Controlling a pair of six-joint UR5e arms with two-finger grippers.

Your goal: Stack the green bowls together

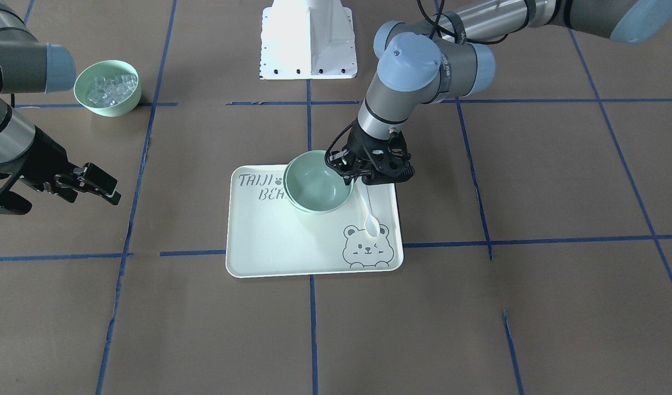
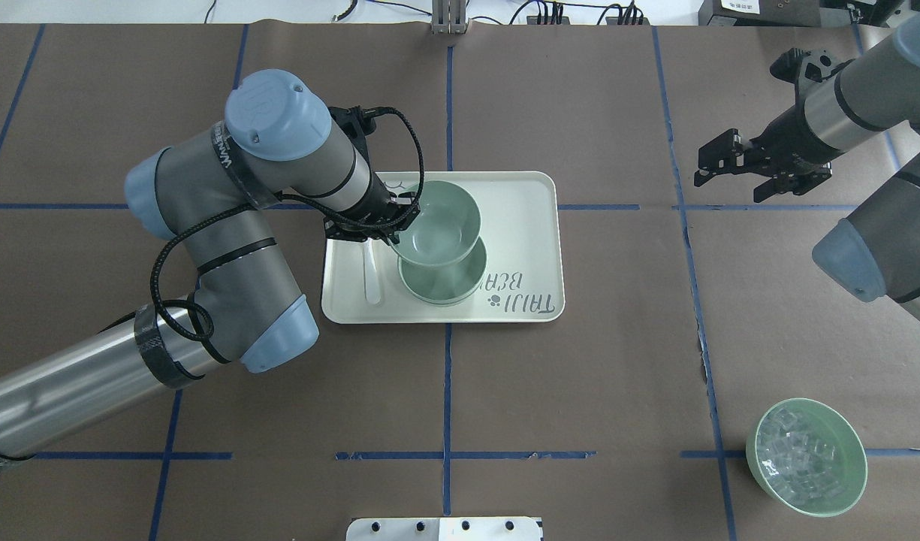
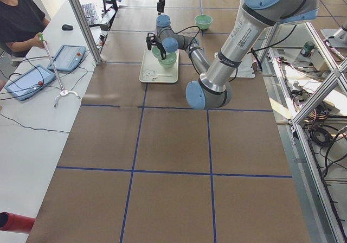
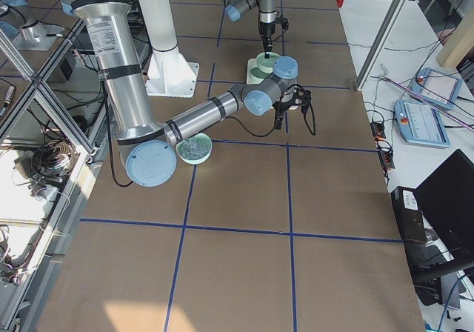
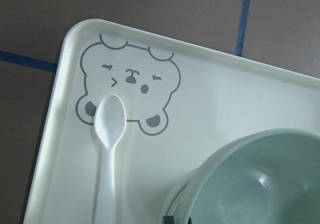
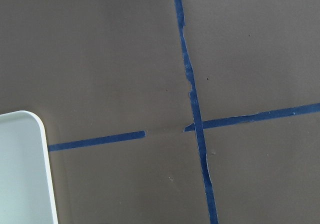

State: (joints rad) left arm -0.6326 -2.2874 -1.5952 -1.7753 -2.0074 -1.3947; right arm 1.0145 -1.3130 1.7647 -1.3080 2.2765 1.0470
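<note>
One green bowl (image 2: 437, 225) hangs from the left gripper (image 2: 396, 219), jaws clamped on the rim on the side toward the tabletop's left edge. The other green bowls (image 2: 444, 287), which look like two nested, sit on the tray (image 2: 520, 225) mid-tabletop. Key relation: the stack is right below the held bowl. The front view shows them near concentric, and any offset toward the robot-side edge is hard to call. Next move looks like a short straight drop, then release. The spoon (image 2: 371, 278) lies just beside the stack, under the gripper. Right gripper (image 2: 737, 174) has jaws apart and nothing in them, well off toward the right edge, so the left arm is nearer.
</note>
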